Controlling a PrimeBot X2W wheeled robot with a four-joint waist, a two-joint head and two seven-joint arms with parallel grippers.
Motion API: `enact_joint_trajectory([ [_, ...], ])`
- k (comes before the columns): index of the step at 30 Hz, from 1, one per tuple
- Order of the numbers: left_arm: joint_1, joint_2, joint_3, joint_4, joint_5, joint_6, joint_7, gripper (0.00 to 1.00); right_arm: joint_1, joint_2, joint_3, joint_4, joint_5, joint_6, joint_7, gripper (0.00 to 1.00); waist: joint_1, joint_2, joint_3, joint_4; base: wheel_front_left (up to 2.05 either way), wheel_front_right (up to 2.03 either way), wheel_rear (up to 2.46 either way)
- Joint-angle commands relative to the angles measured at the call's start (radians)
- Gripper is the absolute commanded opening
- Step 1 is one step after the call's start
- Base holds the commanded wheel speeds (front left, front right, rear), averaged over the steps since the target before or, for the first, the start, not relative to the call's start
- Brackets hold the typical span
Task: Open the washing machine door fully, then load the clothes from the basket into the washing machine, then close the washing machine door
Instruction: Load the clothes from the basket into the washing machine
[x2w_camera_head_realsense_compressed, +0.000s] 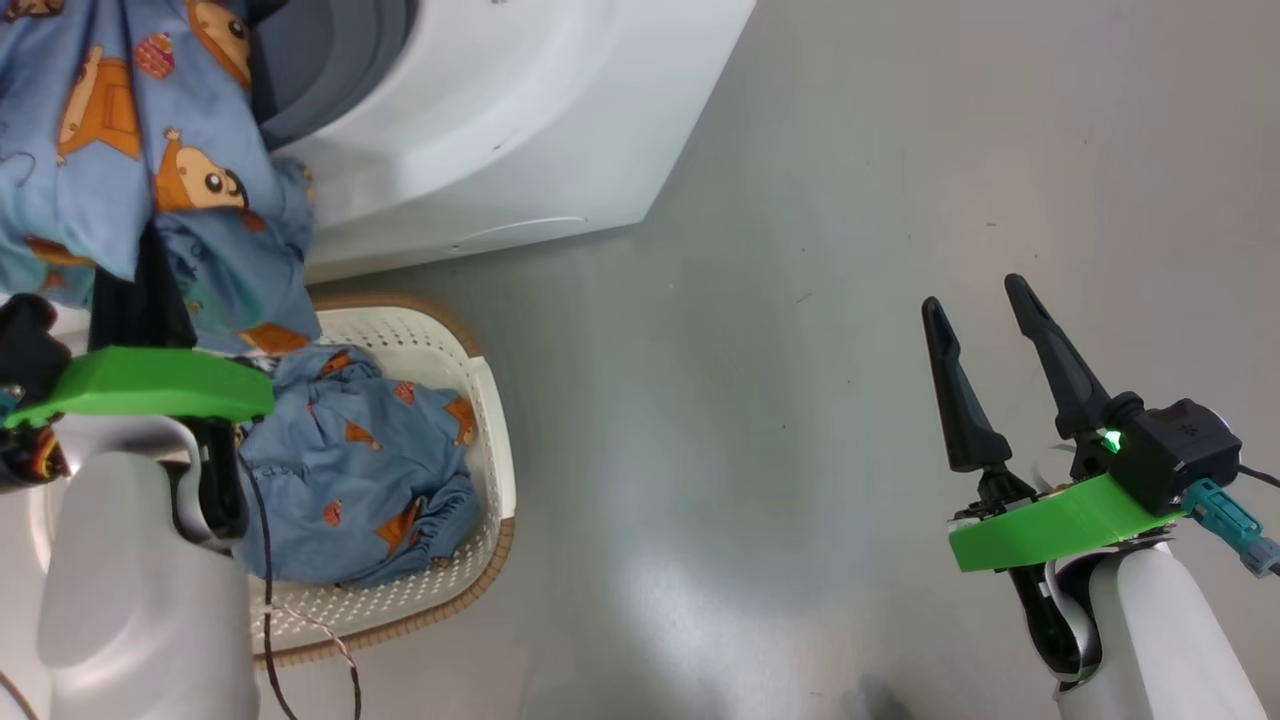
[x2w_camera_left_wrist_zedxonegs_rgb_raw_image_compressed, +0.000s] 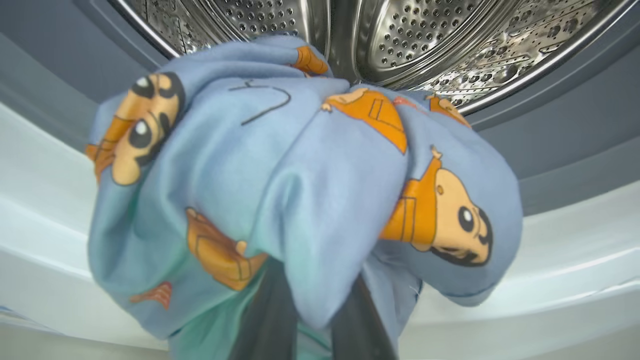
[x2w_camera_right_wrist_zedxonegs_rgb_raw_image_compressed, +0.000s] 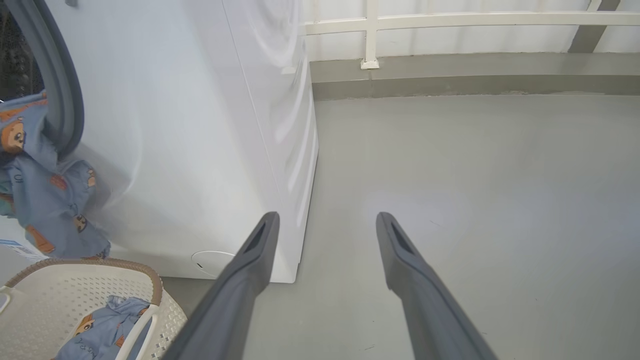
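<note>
Left gripper (x2w_camera_left_wrist_zedxonegs_rgb_raw_image_compressed: 310, 312) half under bunched clothes (x2w_camera_left_wrist_zedxonegs_rgb_raw_image_compressed: 300, 175)

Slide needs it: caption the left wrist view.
Left gripper holding cartoon-print clothes before the washing machine drum.

Under and ahead of the right gripper (x2w_camera_right_wrist_zedxonegs_rgb_raw_image_compressed: 327, 215) I see bare grey floor (x2w_camera_right_wrist_zedxonegs_rgb_raw_image_compressed: 475, 165), smooth, with a pale sheen and a few small dark specks. Well beyond its fingertips a low grey kerb (x2w_camera_right_wrist_zedxonegs_rgb_raw_image_compressed: 450, 75) runs across. A white railing (x2w_camera_right_wrist_zedxonegs_rgb_raw_image_compressed: 450, 20) stands on it, with one post foot (x2w_camera_right_wrist_zedxonegs_rgb_raw_image_compressed: 370, 63) planted on the kerb.
</note>
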Motion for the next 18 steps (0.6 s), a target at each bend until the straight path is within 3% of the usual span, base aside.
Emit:
enact_joint_trajectory([
  [1,0.038,0.028,0.017,-0.044,0.001,0.014,-0.008,0.0,0.015,0.0,0.018,-0.019,0.0,0.002,-0.012,1.0,0.0,0.0,-0.006,0.003,0.0,0.0,0.0],
  [11,0.042,0.03,-0.002,-0.161,0.051,0.043,-0.008,0.0,0.025,0.015,0.026,-0.014,0.011,0.002,-0.012,1.0,0.0,0.0,-0.024,-0.014,0.0,0.0,0.0],
  [18,-0.052,0.077,-0.015,-0.151,0.084,0.056,0.003,0.0,0.035,0.029,0.039,-0.007,0.019,0.002,-0.012,1.0,0.0,0.0,-0.032,-0.044,0.0,0.0,0.0],
])
